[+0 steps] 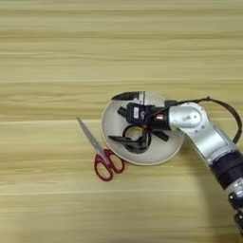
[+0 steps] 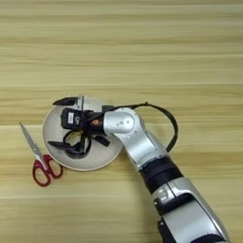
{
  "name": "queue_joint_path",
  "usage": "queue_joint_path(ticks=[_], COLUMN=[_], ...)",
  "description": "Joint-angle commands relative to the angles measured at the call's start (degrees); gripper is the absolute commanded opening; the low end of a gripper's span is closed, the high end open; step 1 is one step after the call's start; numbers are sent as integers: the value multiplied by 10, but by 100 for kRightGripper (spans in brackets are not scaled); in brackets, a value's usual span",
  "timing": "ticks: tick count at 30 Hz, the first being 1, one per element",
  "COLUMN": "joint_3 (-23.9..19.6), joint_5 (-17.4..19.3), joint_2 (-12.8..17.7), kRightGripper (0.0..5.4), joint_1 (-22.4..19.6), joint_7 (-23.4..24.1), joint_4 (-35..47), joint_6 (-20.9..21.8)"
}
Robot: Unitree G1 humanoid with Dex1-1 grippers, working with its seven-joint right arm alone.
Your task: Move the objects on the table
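Two black fingers (image 1: 124, 96) stand spread over the plate (image 1: 112, 118), nothing pinched. Scissors (image 1: 101, 153) touch its left rim. Probably light, stiff and slippery, it should slide when pushed at the rim.

Right arm: external appearance

Silver forearm (image 2: 134, 137) with a rounded metallic joint housing, followed by a black collar and a further silver segment at lower right of frame. A black cable (image 2: 163, 118) loops outside the housing. The gripper (image 1: 124, 117) is black (small orange-red spot at its base).
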State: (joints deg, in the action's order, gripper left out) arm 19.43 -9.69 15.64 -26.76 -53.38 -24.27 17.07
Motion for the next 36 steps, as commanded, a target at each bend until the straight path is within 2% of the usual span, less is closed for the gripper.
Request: queue_joint_path(ticks=[1, 8, 14, 18, 22, 27, 31, 36], joint_3=[-41, -79, -125, -144, -154, -156, -128, -118], joint_5=[44, 100, 209, 229, 218, 188, 113, 78], joint_2=[15, 28, 49, 59, 65, 75, 91, 92], kRightGripper=[537, 537, 537, 537, 537, 537, 537, 537], joint_1=[-56, -58, -22, -9, -7, -13, -15, -13], joint_7=[4, -18, -83, -89, -79, -56, -17, -2], joint_4=[44, 73, 107, 93, 66, 28, -4, -16], joint_6=[-14, -46, -112, -132, -135, -120, -85, -64])
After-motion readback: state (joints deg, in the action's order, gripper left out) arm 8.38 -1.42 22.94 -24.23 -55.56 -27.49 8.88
